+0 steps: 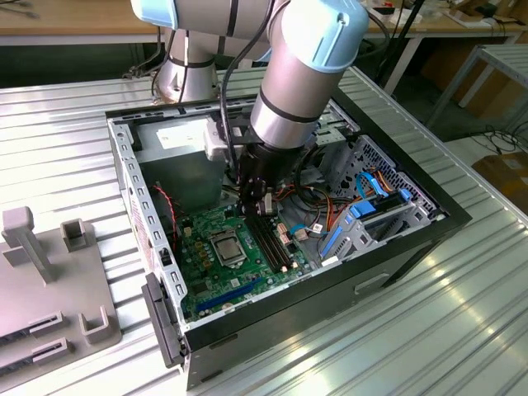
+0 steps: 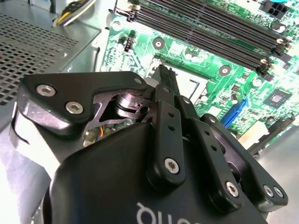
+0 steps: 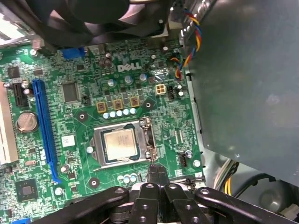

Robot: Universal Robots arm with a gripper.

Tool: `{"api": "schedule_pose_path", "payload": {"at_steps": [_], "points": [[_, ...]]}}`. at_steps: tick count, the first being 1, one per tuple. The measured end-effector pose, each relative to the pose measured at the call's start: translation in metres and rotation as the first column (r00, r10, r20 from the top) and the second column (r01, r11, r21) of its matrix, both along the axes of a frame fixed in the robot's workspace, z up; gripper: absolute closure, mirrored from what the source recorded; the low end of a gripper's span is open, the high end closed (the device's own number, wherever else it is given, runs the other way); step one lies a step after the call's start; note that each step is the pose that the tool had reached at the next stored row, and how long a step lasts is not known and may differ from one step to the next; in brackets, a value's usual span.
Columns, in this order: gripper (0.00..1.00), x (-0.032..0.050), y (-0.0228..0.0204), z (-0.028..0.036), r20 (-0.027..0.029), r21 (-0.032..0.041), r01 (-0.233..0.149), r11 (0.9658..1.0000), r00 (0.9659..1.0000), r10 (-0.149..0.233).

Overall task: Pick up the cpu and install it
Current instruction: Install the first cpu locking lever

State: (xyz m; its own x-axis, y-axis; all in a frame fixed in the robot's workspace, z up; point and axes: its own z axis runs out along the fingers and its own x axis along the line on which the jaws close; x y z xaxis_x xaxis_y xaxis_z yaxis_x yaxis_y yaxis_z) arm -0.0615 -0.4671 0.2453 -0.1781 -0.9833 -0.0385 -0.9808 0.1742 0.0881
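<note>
The jaws were closed together, their black tips pressed flat against one another with nothing between them. The gripper (image 3: 158, 173) hung just above the green board (image 3: 84, 70), its tips beside the edge of the metal-framed socket (image 3: 122, 145) and not touching it. The cpu (image 3: 119, 144) lay flat inside that socket, a small silvery-grey square sitting level within the frame; in the exterior view it showed as a pale square (image 1: 226, 245) on the board. In the second wrist view the gripper (image 2: 164, 77) pointed down at the board, with the long dark memory slots (image 2: 210, 32) running past beyond it. A blue slot (image 3: 43, 126) ran along the board, well apart from the socket. The whole board sat in an open computer case (image 1: 132, 190) lying on its side on the ribbed metal tabletop (image 1: 462, 330). A grey stand (image 1: 33, 272) stood on the tabletop near its edge at the exterior view's left.
</note>
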Motion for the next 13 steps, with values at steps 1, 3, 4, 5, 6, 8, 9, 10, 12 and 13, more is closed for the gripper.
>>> {"api": "schedule_pose_path", "payload": {"at_steps": [1, 3, 4, 5, 6, 8, 9, 10, 12, 13], "points": [[0.89, 0.0000, -0.0009, -0.0001, 0.0000, -0.0002, -0.006, 1.0000, 1.0000, 0.006], [0.89, -0.0001, -0.0020, -0.0003, 0.0001, -0.0003, -0.022, 0.9998, 0.9998, 0.022], [0.89, -0.0001, -0.0021, -0.0003, 0.0001, -0.0002, -0.028, 0.9996, 0.9996, 0.028], [0.89, 0.0000, -0.0022, -0.0003, 0.0001, -0.0003, -0.032, 0.9995, 0.9995, 0.032], [0.89, 0.0000, -0.0022, -0.0003, 0.0001, -0.0003, -0.033, 0.9995, 0.9995, 0.033], [0.89, 0.0000, -0.0022, -0.0003, 0.0001, -0.0002, -0.034, 0.9994, 0.9994, 0.034], [0.89, 0.0000, -0.0022, -0.0003, 0.0001, -0.0003, -0.034, 0.9994, 0.9994, 0.034], [0.89, 0.0000, -0.0022, -0.0003, 0.0002, -0.0002, -0.034, 0.9994, 0.9994, 0.034], [0.89, 0.0000, -0.0022, -0.0003, 0.0001, -0.0002, -0.035, 0.9994, 0.9994, 0.035], [0.89, 0.0000, -0.0022, -0.0003, 0.0001, -0.0003, -0.035, 0.9994, 0.9994, 0.035]]}}
